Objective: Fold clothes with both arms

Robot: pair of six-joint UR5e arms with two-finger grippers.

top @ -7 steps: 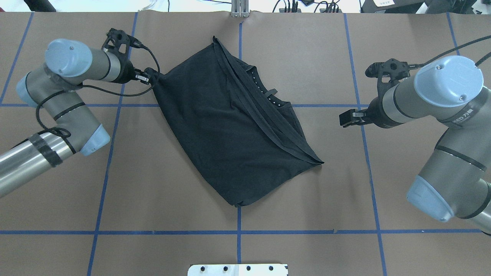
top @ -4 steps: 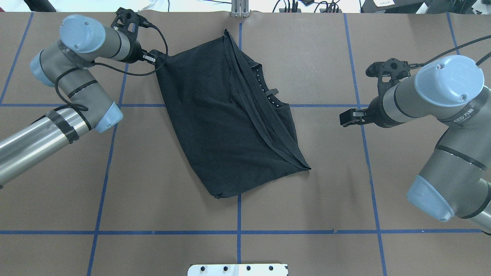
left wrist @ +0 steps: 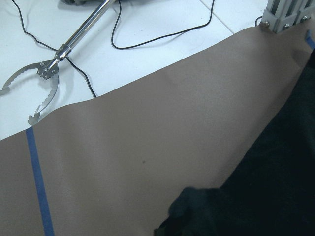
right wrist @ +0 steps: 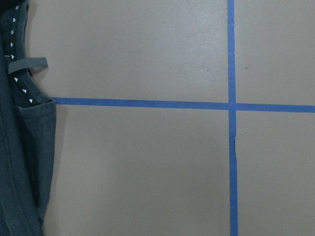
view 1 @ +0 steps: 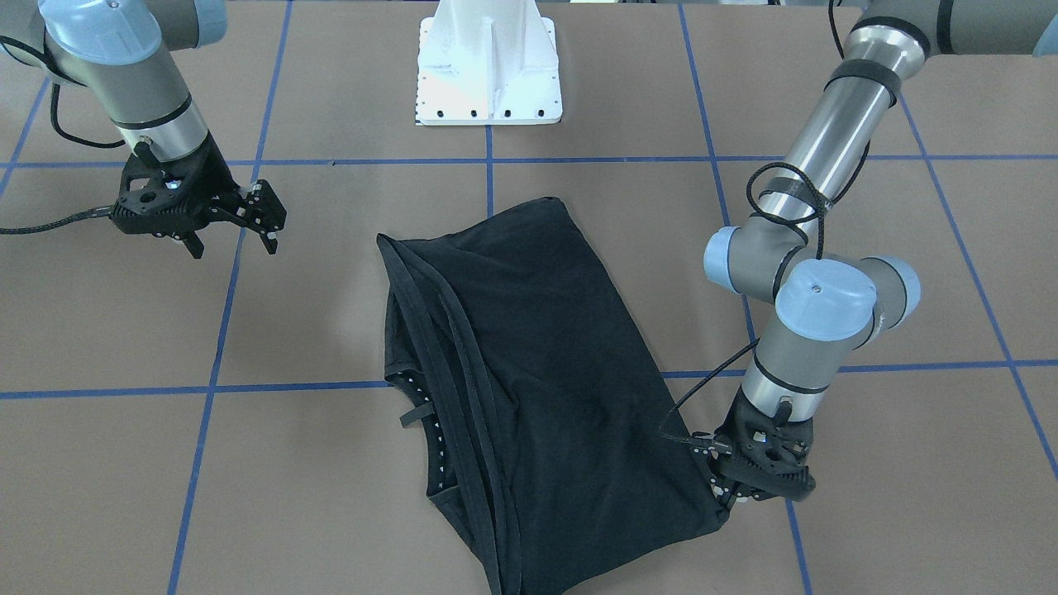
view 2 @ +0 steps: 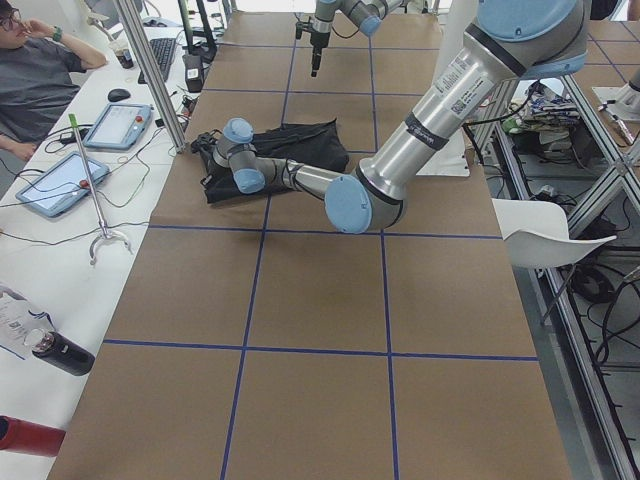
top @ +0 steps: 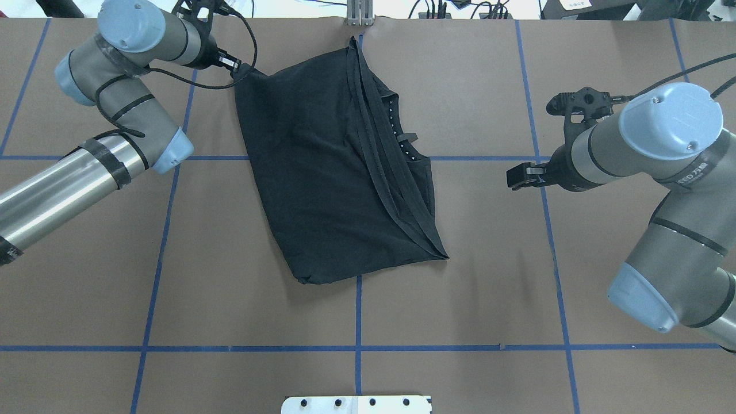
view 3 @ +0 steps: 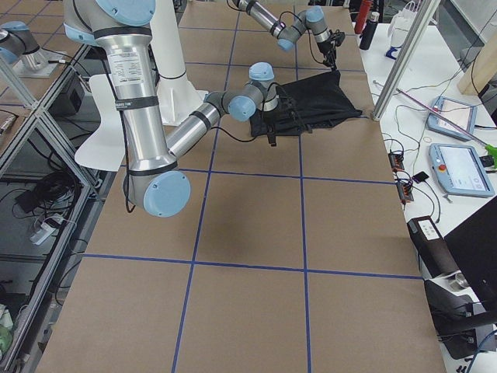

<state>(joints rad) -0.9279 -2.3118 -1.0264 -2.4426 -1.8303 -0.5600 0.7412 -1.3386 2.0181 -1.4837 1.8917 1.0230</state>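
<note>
Left arm (top: 54, 190) reaches to the far left of the table, elbow folded, wrist angled inward; left gripper (top: 236, 65) is a little above the surface, jaws closed on a corner of the T-shirt (top: 322, 167); right arm (top: 661, 259) is bent on the right side, wrist pointing in toward centre; right gripper (view 1: 235, 245) is well apart from the cloth, fingers spread, empty.

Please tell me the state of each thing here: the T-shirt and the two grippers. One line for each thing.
T-shirt: folded over, lying on the table, plain black side up, one far corner pinched.
Left gripper: shut on the T-shirt's corner.
Right gripper: open, empty, apart from the T-shirt.
</note>
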